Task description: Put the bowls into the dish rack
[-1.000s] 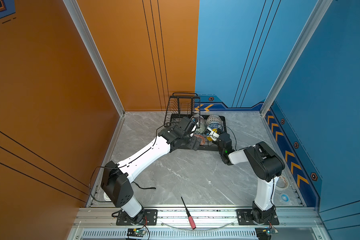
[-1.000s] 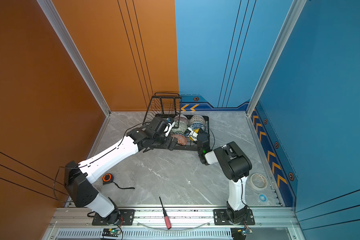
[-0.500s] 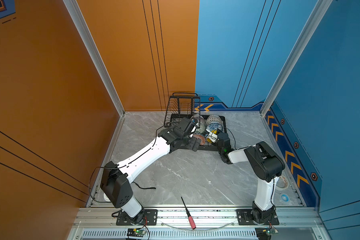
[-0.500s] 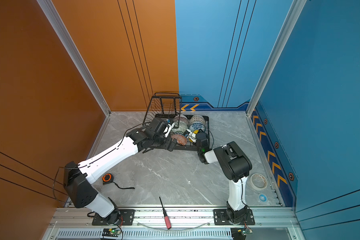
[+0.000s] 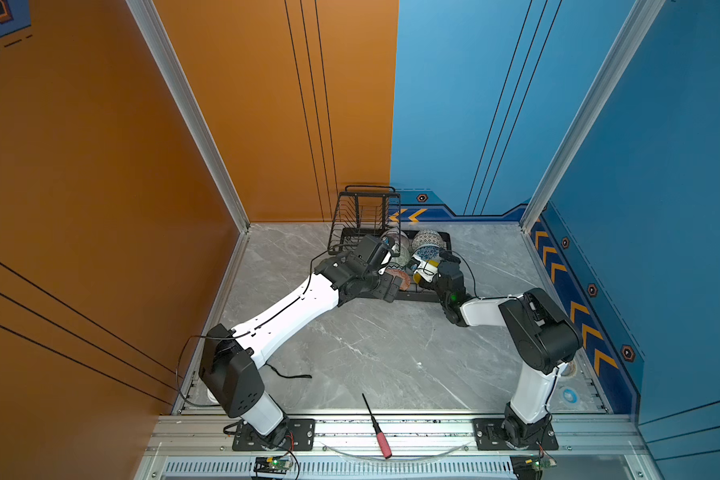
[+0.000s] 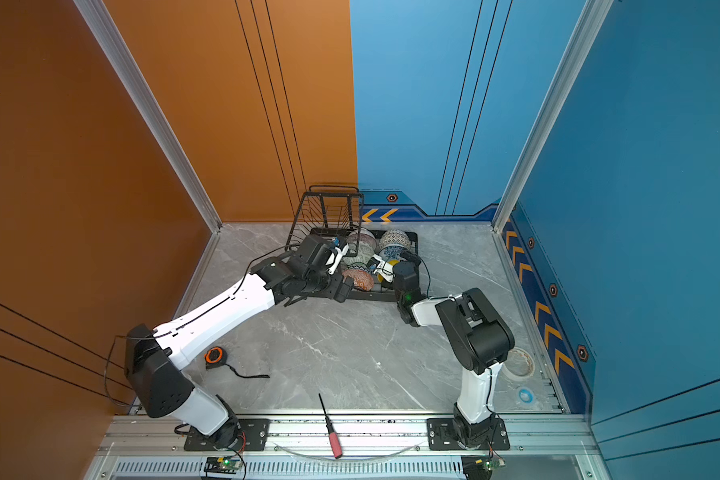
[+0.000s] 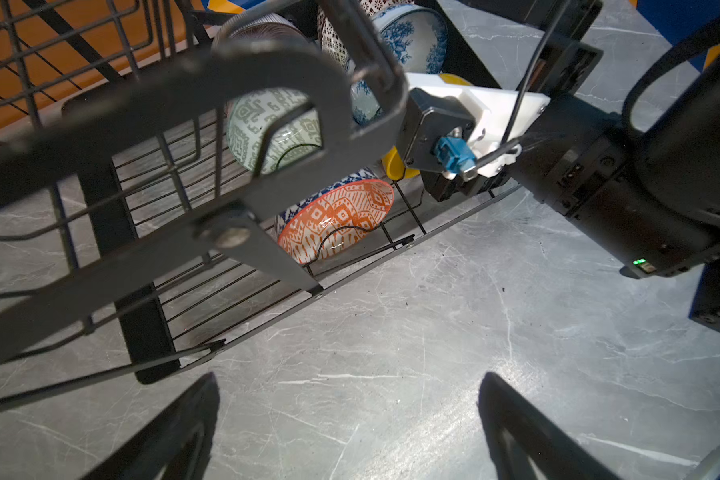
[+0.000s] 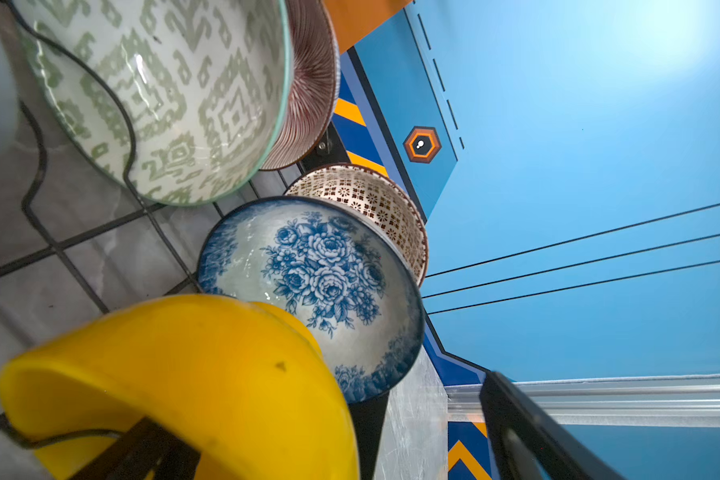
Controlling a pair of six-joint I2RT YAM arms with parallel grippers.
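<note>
Bowls [image 5: 427, 240] stand in the dish rack [image 5: 364, 218] at twelve o'clock on the bench [image 5: 391, 353]. Your right tool [image 8: 316, 399] is spread wide at the yellow bowl [image 8: 208, 374], the rack's five o'clock; your left tool [image 7: 348, 376] gapes empty at six.

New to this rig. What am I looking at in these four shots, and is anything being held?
Two robot arms, left arm and right arm, reach over a grey tabletop, each ending in a two-finger pincer. The two wide pictures come from one overhead camera pair; the close ones from wrist cameras. Six bowls stand in the black dish rack. A screwdriver, tape measure and tape roll lie apart. The left pincer hangs open over bare tabletop; the right pincer is open at the yellow bowl. Nothing is held.
</note>
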